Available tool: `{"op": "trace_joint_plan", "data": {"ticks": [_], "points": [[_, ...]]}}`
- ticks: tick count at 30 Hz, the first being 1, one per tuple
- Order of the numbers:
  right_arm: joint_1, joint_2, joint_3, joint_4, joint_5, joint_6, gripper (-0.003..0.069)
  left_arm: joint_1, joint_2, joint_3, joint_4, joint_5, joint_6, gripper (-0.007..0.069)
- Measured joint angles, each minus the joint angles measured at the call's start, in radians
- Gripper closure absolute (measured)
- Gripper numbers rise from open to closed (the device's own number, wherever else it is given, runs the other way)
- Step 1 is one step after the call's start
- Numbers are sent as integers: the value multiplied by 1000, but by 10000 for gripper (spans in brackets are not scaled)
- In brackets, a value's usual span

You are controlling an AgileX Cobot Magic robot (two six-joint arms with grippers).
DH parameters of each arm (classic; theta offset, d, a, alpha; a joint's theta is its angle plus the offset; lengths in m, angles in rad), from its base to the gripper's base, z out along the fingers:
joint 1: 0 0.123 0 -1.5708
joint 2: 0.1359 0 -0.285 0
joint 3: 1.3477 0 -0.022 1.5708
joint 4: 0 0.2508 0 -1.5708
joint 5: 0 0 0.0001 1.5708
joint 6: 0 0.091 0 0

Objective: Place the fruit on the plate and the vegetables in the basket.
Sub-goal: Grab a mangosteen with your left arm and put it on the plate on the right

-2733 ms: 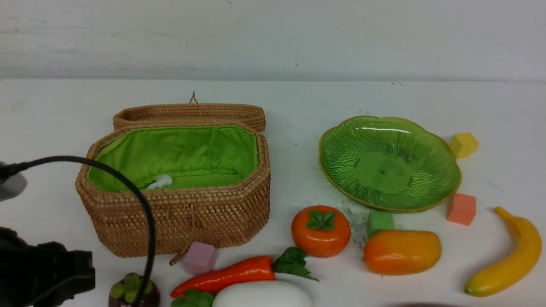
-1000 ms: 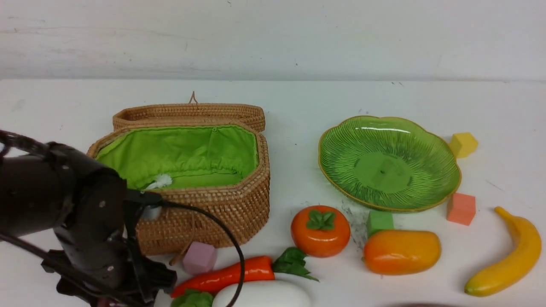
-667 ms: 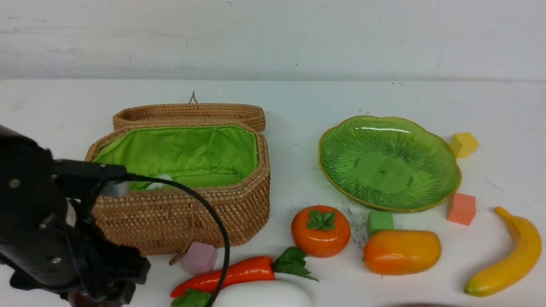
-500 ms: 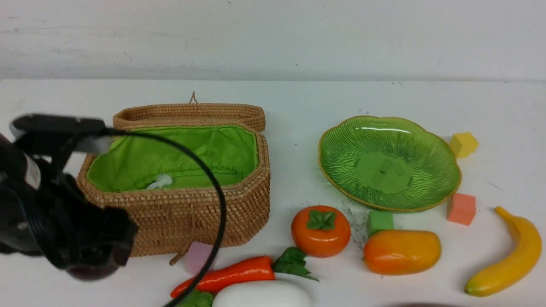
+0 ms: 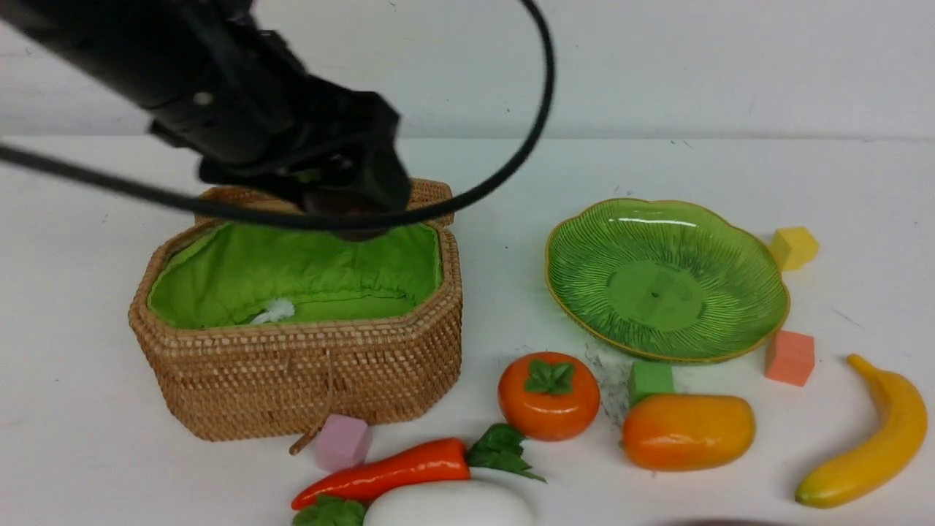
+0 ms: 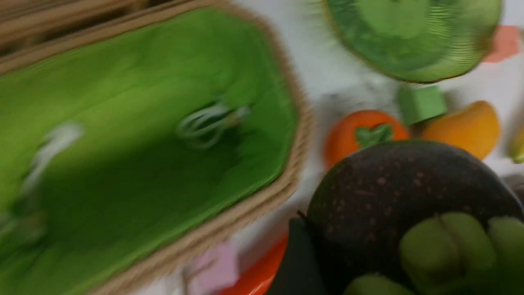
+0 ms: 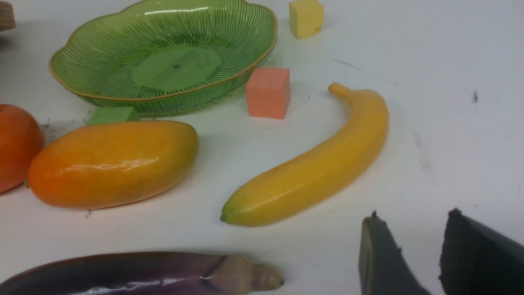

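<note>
My left gripper (image 5: 349,199) hangs over the back of the open wicker basket (image 5: 307,365), shut on the dark purple mangosteen (image 6: 389,184), which fills the lower right of the left wrist view. The green plate (image 5: 657,292) is bare. Near the front lie the persimmon (image 5: 548,398), mango (image 5: 687,431), banana (image 5: 869,438), carrot (image 5: 394,471) and white radish (image 5: 449,505). The right wrist view shows the eggplant (image 7: 123,274) and my right gripper (image 7: 413,213), open over bare table beside the banana.
Small cubes lie about: pink (image 5: 342,441) before the basket, green (image 5: 650,380) and salmon (image 5: 789,356) at the plate's front edge, yellow (image 5: 794,247) at its right edge. The basket's lid (image 5: 321,191) lies open at the back. A black cable (image 5: 511,168) loops from the left arm.
The left arm closed on the mangosteen at the front left of the table, lifted it, and swung up and rightward over the basket. The right arm has not moved.
</note>
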Motion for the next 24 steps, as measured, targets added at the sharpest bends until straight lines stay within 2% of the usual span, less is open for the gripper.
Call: {"op": "trace_joint_plan", "data": {"ticks": [4, 6, 12, 19, 24], "points": [[0, 0, 0, 0, 0, 0, 414, -70, 214, -202, -48, 33, 74, 67], [0, 0, 0, 0, 0, 0, 414, -148, 340, -345, -39, 68, 110, 67], [0, 0, 0, 0, 0, 0, 414, -273, 611, -641, -1, 103, 107, 67], [0, 0, 0, 0, 0, 0, 414, -295, 752, -749, 25, 93, 89, 67], [0, 0, 0, 0, 0, 0, 414, -309, 776, -757, 59, -34, 125, 67]]}}
